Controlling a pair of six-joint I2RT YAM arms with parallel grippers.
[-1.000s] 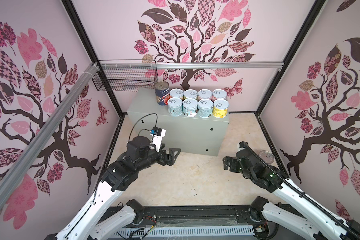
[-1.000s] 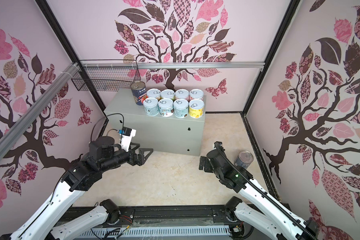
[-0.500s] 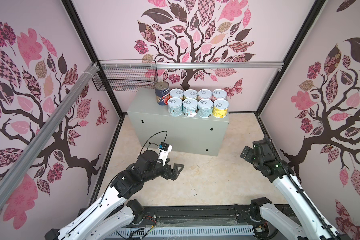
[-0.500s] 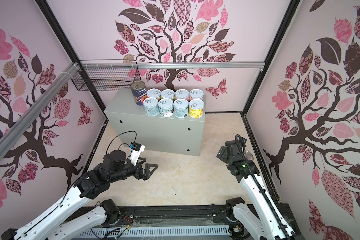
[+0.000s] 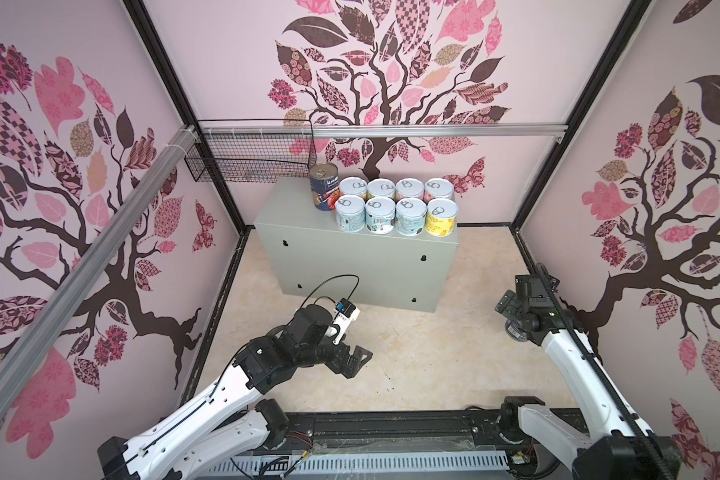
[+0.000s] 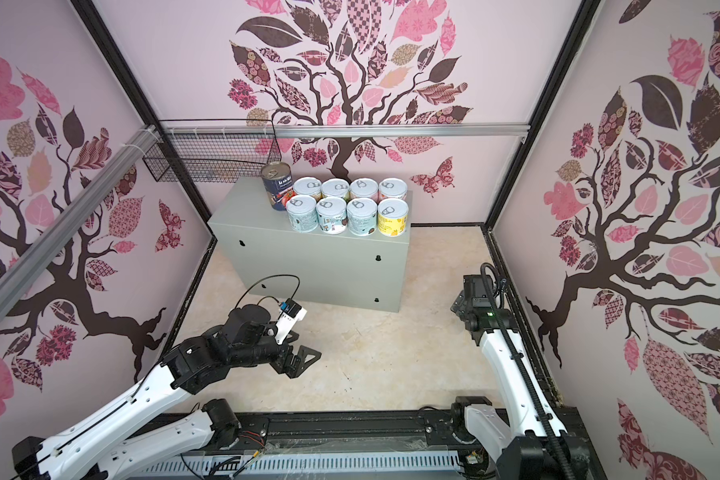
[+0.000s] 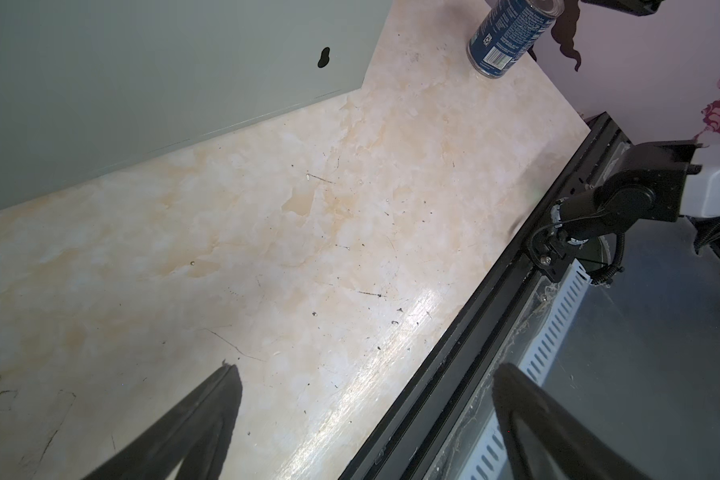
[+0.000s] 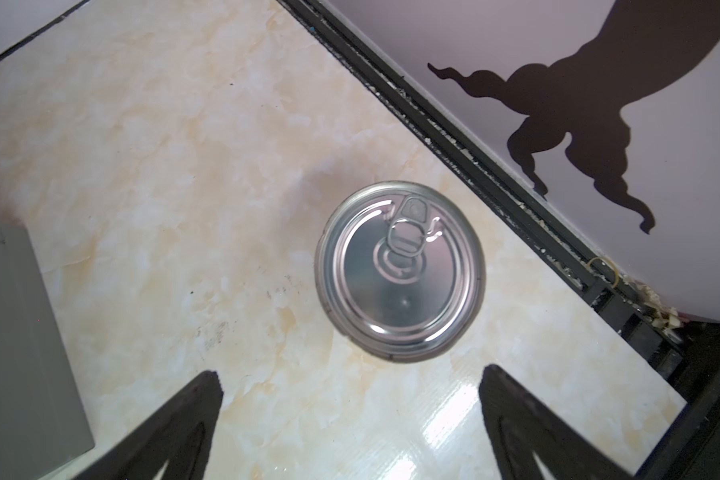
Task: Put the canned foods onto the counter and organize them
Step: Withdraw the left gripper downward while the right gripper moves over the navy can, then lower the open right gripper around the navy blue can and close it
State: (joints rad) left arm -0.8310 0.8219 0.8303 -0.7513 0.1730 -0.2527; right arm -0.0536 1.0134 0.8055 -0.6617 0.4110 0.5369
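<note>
The left gripper [image 5: 356, 360] hangs spread and empty over the marble floor [image 5: 412, 353]. At three o'clock, the right gripper [image 8: 350, 419], also spread, hovers above an upright dark blue can [image 8: 400, 272]. At twelve o'clock, the grey counter [image 5: 350, 257] carries nine cans [image 5: 395, 203].

The enclosure has three pale pink walls [image 5: 233, 54] printed with a dark brown tree and patterned pink leaves. Black frame posts [image 5: 165, 87] mark the rear corners. An aluminium rail [image 5: 433, 132] spans the back wall; a second runs diagonally along the left wall. The floor [image 5: 412, 365] is glossy cream marble-pattern sheet. Lighting is even and diffuse.
</note>
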